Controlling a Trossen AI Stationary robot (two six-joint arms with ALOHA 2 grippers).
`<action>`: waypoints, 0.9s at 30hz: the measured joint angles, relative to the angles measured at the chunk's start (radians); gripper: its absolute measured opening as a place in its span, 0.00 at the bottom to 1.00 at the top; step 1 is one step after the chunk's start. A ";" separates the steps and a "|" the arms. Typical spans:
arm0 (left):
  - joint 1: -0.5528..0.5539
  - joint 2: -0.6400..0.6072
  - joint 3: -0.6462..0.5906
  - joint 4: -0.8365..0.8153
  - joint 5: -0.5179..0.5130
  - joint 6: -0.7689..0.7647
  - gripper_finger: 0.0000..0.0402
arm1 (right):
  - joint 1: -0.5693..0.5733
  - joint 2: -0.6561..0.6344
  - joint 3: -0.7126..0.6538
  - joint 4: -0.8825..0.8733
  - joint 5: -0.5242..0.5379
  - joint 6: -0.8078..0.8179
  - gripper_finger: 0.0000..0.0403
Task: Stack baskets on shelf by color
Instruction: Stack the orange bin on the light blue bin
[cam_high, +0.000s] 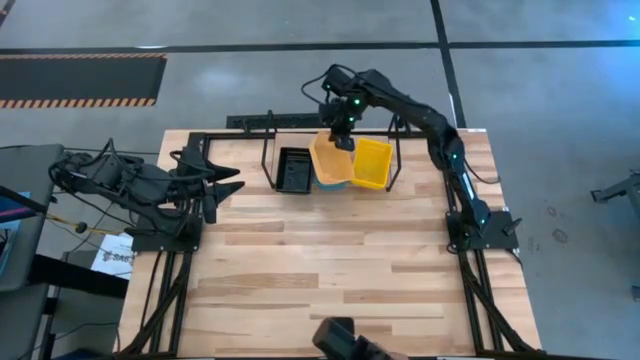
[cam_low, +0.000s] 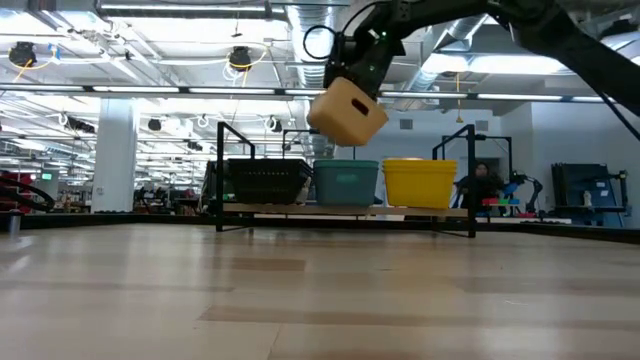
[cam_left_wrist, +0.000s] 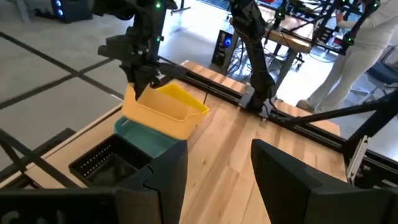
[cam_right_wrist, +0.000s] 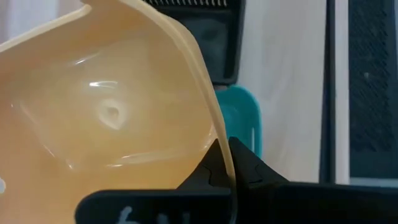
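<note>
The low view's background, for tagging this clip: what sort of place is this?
Probably a large robotics lab or industrial hall: exposed ceiling ducts and lights, more work rigs behind the shelf, and a person at a far station.

Two dark fingers (cam_left_wrist: 163, 180) of the left hand (cam_left_wrist: 217, 180) rise from the bottom edge, spread apart with bare wooden bench (cam_left_wrist: 230, 137) showing between them. In the upper left of the frame the right hand (cam_left_wrist: 146, 74) pinches the rim of an orange basket (cam_left_wrist: 163, 113), holding it tilted above a teal basket (cam_left_wrist: 146, 140). A black basket (cam_left_wrist: 99, 163) sits lower left. At upper right, a person in light trousers (cam_left_wrist: 348, 62) stands beyond the bench.
</note>
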 joint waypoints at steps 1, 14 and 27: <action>0.000 0.001 0.000 -0.002 0.000 0.000 0.41 | 0.001 0.000 0.000 -0.003 0.021 0.001 0.00; 0.000 0.007 0.000 -0.020 -0.023 0.000 0.41 | 0.010 0.012 0.002 -0.004 0.253 0.089 0.00; 0.000 0.007 0.000 -0.031 -0.023 -0.006 0.41 | 0.010 0.086 -0.009 -0.076 0.247 0.126 0.00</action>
